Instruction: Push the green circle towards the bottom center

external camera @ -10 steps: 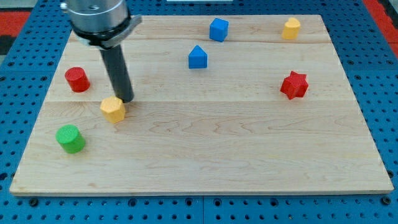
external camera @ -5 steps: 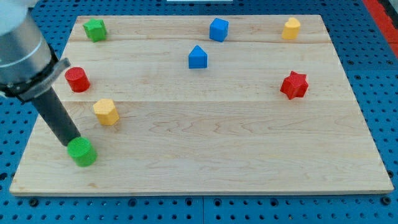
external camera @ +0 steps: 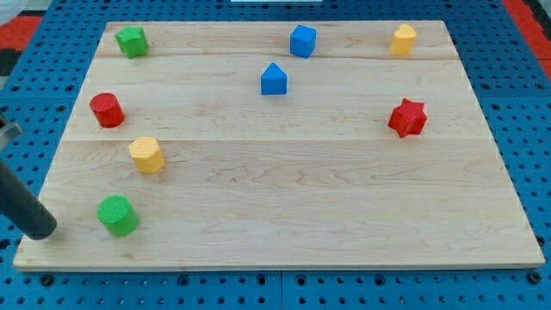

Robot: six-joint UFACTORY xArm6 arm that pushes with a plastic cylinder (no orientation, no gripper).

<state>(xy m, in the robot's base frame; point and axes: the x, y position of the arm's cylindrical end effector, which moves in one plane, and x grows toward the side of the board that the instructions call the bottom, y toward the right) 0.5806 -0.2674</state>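
My tip rests near the board's bottom-left corner, just left of the green circle with a small gap between them; it is a bare rod, holding nothing. The circle sits close to the left and bottom edges. A yellow block lies above it. Rightward along the bottom the wood is bare.

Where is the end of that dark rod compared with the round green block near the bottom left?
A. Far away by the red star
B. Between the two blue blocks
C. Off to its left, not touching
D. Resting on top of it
C: my tip sits to the view's left of the green circle, with bare board showing between them.
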